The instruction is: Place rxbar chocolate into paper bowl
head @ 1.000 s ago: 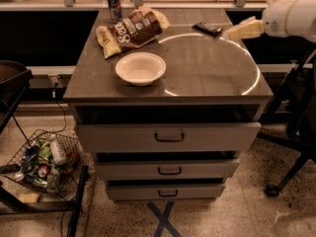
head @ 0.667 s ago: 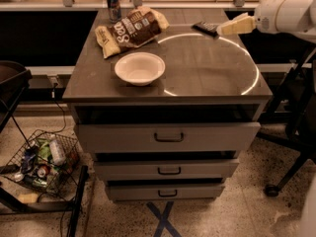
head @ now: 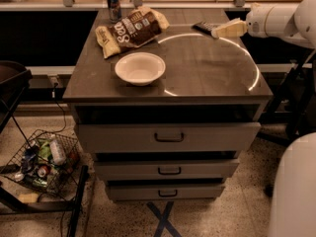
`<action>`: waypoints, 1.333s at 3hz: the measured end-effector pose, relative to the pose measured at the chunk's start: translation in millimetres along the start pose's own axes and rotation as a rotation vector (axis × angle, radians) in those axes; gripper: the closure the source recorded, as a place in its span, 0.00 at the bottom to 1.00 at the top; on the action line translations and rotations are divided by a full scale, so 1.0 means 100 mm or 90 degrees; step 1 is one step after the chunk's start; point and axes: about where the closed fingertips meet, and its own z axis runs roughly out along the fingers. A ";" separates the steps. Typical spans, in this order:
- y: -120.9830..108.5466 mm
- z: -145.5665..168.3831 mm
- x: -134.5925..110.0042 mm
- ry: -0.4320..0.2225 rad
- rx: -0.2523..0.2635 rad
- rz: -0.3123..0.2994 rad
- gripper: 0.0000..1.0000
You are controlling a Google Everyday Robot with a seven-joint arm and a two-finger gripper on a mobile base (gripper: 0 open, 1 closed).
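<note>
The rxbar chocolate [head: 202, 27] is a small dark flat bar lying at the back right of the cabinet top. My gripper [head: 220, 31] reaches in from the right on a white arm; its cream tip sits right at the bar's right end. The paper bowl [head: 140, 68] is round, off-white and empty, standing at the left middle of the top, well left of the gripper.
A big brown-and-cream snack bag [head: 131, 30] lies behind the bowl. A can [head: 113, 3] stands at the back left. The grey cabinet top [head: 197, 78] has drawers below. A wire basket of litter [head: 42, 162] sits on the floor at left.
My gripper has moved left and a little down toward the dark bar. The bar, bowl and bag have not moved.
</note>
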 end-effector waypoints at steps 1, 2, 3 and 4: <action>-0.06 0.21 0.21 0.010 -0.006 0.026 0.00; -0.03 0.63 0.40 0.014 -0.039 0.058 0.00; -0.03 0.63 0.40 0.014 -0.039 0.058 0.00; -0.14 0.69 0.35 0.019 0.001 0.061 0.00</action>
